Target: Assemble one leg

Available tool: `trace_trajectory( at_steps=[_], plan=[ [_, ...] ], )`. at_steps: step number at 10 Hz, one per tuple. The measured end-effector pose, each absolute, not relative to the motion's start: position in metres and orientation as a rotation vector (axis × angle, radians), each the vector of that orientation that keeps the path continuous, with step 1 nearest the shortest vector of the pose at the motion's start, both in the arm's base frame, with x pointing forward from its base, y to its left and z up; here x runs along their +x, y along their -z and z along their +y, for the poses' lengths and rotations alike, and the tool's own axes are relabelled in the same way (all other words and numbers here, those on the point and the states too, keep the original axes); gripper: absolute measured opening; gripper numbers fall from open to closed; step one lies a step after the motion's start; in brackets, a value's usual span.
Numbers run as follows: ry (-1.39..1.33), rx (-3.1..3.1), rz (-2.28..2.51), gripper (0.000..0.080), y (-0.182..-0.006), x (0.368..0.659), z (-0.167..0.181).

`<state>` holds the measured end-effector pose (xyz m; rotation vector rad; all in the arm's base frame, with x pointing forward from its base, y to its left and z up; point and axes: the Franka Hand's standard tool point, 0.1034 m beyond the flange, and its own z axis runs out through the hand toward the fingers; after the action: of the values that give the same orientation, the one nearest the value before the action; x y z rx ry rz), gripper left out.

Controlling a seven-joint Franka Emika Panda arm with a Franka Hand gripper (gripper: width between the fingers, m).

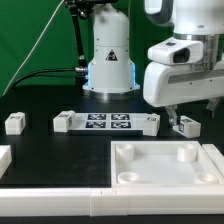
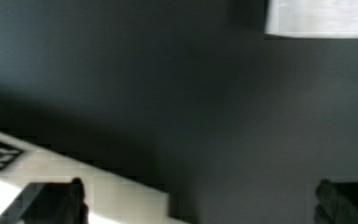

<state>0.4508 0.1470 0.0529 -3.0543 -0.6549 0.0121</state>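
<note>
Gripper (image 1: 180, 113) hangs low over the table (image 1: 45, 142), toward the edge on the exterior view's right. Fingers (image 2: 51, 203) are spread wide, with mostly bare black top between them. Leg (image 1: 186, 125) sits on the table just beside the fingertips, past the end of the marker board (image 1: 107, 123). Other leg (image 1: 14, 123) is near the opposite edge. Tray (image 1: 160, 170) is at the near corner on the exterior view's right. White patch (image 2: 323, 17) in wrist view: can't tell what it is.

Marker board (image 1: 107, 123) on black table (image 1: 40, 148)
</note>
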Motion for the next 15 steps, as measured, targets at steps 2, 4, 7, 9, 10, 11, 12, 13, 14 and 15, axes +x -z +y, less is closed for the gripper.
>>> trace_trajectory(
  at_steps=[2, 4, 7, 9, 10, 11, 12, 13, 14, 15],
  plan=[
    [-0.020, -3.046, -0.688, 0.0649, -0.051, 0.444, 0.156],
    [-0.095, -3.051, -0.697, 0.0649, -0.049, 0.438, 0.155],
    [-0.373, -3.065, -0.699, 0.0649, -0.050, 0.429, 0.151],
    [-0.652, -3.056, -0.688, 0.0649, -0.043, 0.415, 0.157],
    [-0.765, -3.040, -0.706, 0.0649, -0.040, 0.410, 0.161],
    [-0.956, -3.008, -0.715, 0.0649, -0.039, 0.402, 0.161],
    [-1.106, -2.972, -0.717, 0.0649, -0.035, 0.399, 0.162],
    [-1.238, -2.935, -0.723, 0.0649, -0.031, 0.394, 0.163],
    [-1.363, -2.896, -0.731, 0.0649, -0.028, 0.388, 0.163],
    [-1.529, -2.839, -0.737, 0.0649, -0.026, 0.381, 0.160]
  ],
)
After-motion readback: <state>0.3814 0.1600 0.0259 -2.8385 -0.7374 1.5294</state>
